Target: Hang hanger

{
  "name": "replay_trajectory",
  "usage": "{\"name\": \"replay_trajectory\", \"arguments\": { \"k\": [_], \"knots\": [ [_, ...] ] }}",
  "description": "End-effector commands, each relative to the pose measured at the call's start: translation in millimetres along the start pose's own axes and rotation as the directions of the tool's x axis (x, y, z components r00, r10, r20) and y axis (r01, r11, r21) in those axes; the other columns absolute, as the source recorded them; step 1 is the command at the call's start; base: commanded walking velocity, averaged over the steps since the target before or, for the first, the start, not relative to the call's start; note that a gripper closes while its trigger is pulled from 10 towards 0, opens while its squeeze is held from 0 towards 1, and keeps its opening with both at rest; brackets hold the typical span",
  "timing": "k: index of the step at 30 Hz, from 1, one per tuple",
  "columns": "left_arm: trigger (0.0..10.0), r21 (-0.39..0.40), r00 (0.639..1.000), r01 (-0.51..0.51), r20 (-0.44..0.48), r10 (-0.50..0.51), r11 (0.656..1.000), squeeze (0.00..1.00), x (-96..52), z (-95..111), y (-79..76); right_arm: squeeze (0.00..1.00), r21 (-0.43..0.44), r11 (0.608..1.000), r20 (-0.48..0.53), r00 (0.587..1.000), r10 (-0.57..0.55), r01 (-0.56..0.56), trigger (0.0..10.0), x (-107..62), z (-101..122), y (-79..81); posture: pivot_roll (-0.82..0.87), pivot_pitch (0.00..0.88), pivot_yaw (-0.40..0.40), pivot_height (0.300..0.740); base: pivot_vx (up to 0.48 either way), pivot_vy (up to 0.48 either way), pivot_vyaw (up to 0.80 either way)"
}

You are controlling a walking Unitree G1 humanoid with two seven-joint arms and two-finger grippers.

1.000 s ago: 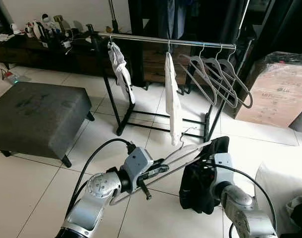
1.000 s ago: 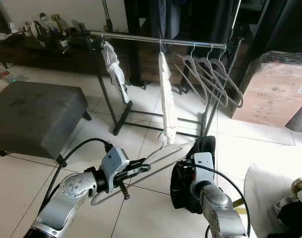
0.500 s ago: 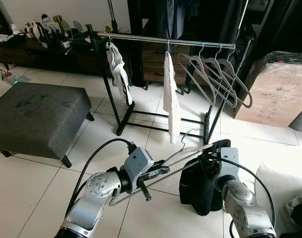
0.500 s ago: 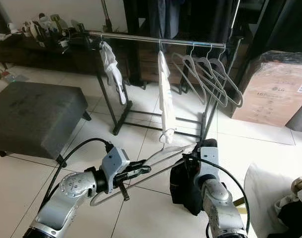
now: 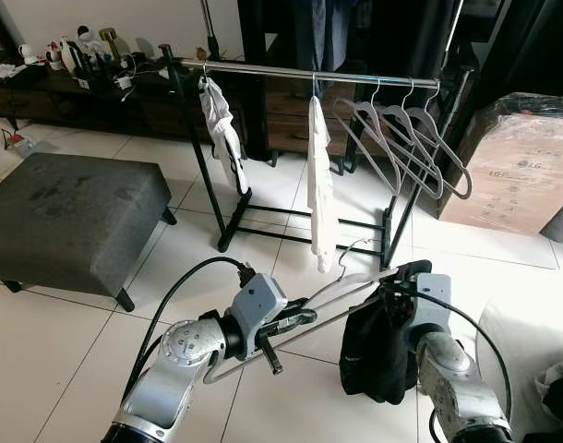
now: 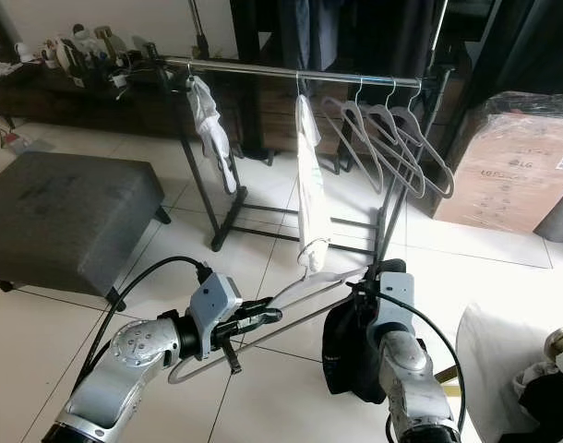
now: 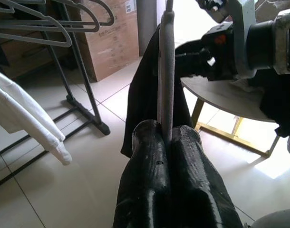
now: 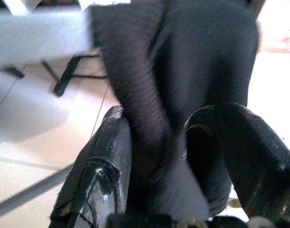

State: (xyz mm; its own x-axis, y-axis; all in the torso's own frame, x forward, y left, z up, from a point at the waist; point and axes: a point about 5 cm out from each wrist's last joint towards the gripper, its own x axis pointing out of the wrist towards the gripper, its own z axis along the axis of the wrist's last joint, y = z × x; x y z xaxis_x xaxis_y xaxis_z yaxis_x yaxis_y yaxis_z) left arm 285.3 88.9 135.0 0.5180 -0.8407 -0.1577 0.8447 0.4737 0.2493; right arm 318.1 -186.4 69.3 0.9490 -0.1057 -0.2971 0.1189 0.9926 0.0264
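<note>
grey hanger pinched low in the frame, black cloth at its far end

low centre of the left eye view: left gripper (image 5: 295, 320), two thick black fingers pressed tight on the thin bar of a pale grey hanger (image 5: 341, 286). seen close in the left wrist view, same fingers (image 7: 147, 180) clamped flat with the matte grey bar (image 7: 165, 71) rising straight from between them. hanger slanted up toward the upper right, its wire hook just under the hem of a hanging white cloth (image 5: 320, 189).

lower right: right gripper (image 5: 403, 309) at the hanger's far end, glossy black fingers (image 8: 104, 171) closed on a fold of black cloth (image 5: 374, 346), ribbed and soft, drooping in a limp bundle below the silver arm.

upper half of the frame: clothes rack (image 5: 328, 76) with a shiny metal rail on a black frame. hung along it, a crumpled white garment (image 5: 221, 129) toward the left, the long narrow white cloth near the middle, and three bare grey hangers (image 5: 401, 148) bunched at the right end.

left side: square dark grey stool (image 5: 69, 217), coarse fabric top, short black legs, on glossy pale floor tiles (image 5: 60, 351). right edge: brown cardboard box (image 5: 517, 171).
</note>
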Motion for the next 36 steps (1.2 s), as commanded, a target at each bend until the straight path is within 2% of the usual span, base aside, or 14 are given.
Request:
{"name": "replay_trajectory", "arguments": {
  "k": [1,18,19,36],
  "knots": [
    [10.0,0.011,0.998,0.011,0.066,-0.012,1.0,0.0,0.4,13.4,-1.3,0.0,0.009,1.0,-0.004,1.0,-0.028,0.028,10.0,0.4,-2.3,-5.0,-0.06,0.17,0.033,0.74,0.0,0.0,0.0],
    [10.0,0.009,0.998,0.006,0.064,-0.006,1.0,0.0,0.5,13.2,-0.5,0.0,0.023,0.996,0.023,0.996,-0.084,0.084,10.0,3.8,1.1,-11.9,-0.06,0.177,0.034,0.74,0.0,0.0,0.0],
    [10.0,0.009,0.998,0.005,0.064,-0.006,1.0,0.0,0.6,13.2,-0.4,0.0,0.025,0.997,0.025,0.997,-0.077,0.076,0.0,3.8,1.2,-10.4,-0.06,0.177,0.033,0.74,0.0,0.0,0.0],
    [10.0,0.003,0.998,0.002,0.061,-0.002,1.0,0.0,0.9,12.5,-0.6,0.0,0.025,1.0,0.04,0.999,-0.013,0.012,0.0,4.2,3.3,-2.2,-0.06,0.182,0.031,0.74,0.0,0.0,0.0]
  ]
}}
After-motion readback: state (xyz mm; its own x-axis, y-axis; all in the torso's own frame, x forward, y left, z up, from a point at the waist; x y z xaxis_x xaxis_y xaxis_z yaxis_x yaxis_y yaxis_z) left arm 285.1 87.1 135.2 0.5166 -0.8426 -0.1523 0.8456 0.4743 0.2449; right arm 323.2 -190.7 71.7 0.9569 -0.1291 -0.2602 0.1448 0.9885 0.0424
